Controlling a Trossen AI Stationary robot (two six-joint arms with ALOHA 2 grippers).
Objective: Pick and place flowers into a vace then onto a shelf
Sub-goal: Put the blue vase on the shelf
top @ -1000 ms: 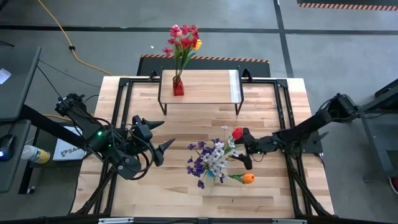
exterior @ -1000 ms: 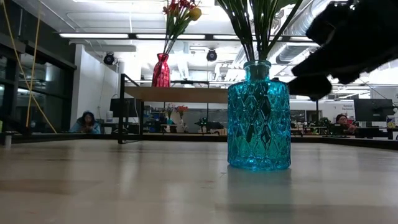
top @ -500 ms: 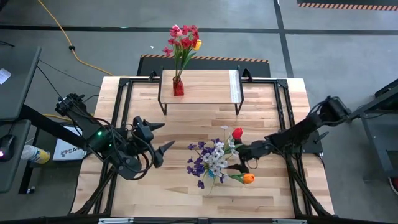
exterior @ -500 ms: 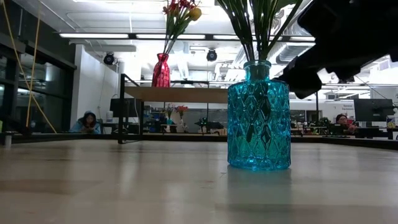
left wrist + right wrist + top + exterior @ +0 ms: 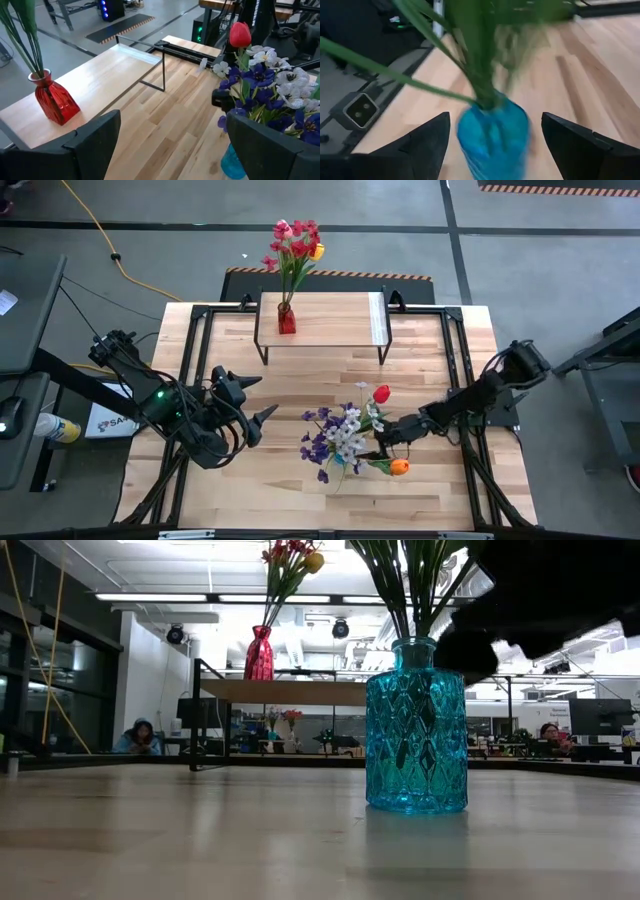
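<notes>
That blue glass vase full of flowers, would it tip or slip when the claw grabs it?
Probably top-heavy: the flowers spread wide above the blue glass vase. Its faceted glass looks slick and breakable, though the broad base should steady it. The open right claw is lined up short of it.

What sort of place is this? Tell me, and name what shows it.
Probably an open-plan robotics lab or workshop. Behind the wooden table run ceiling strip lights, desks with monitors, and a seated person. The floor is bare concrete with a yellow cable.
</notes>
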